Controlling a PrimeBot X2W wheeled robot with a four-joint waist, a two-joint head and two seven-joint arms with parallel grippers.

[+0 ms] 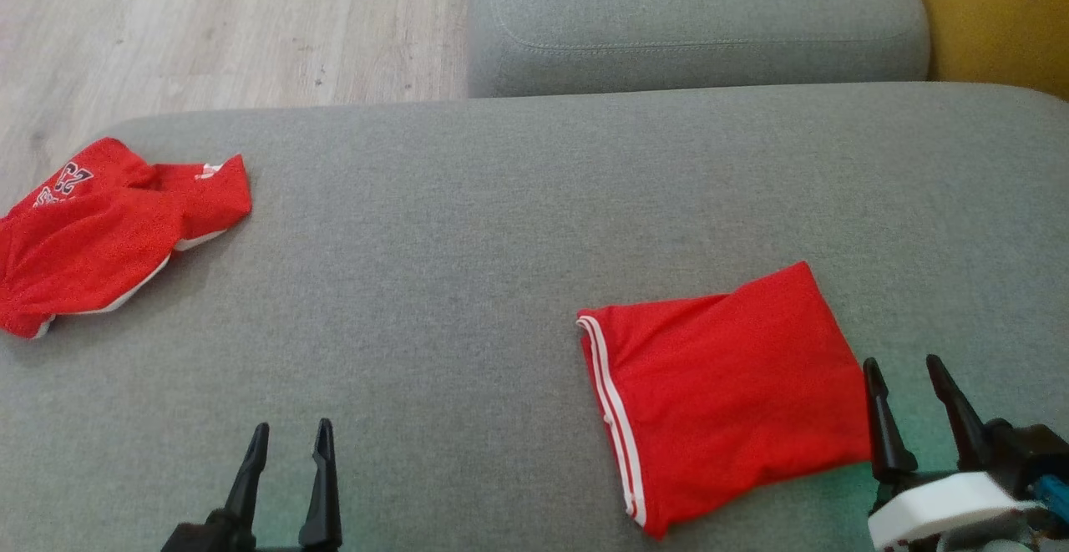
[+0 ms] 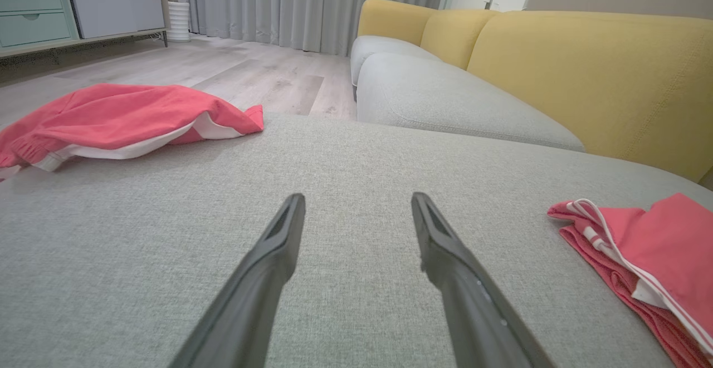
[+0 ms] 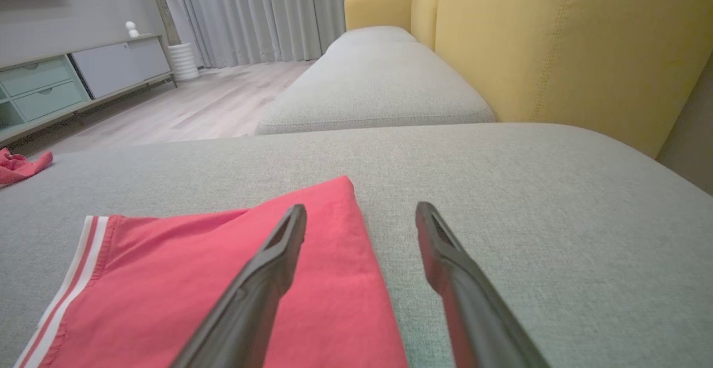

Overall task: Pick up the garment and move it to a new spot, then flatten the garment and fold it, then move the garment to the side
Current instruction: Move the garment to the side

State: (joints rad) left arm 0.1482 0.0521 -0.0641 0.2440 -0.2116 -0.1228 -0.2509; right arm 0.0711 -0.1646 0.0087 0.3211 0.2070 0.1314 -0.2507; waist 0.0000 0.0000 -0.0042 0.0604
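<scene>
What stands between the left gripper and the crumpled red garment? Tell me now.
Nothing visible. Bare grey cushion lies between the left gripper and the crumpled red garment. The folded red garment sits far right, by the right gripper, off that path.

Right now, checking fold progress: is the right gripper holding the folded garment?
No, the right gripper stands open beside the folded garment, gripping nothing.

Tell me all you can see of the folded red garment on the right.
The folded garment is red, thin knit cloth with two white stripes along its left edge. It lies flat in several layers, a slightly skewed rectangle, on the grey cushion at the near right. The open right hand sits at its right edge, one finger over the cloth; contact is unclear.
</scene>
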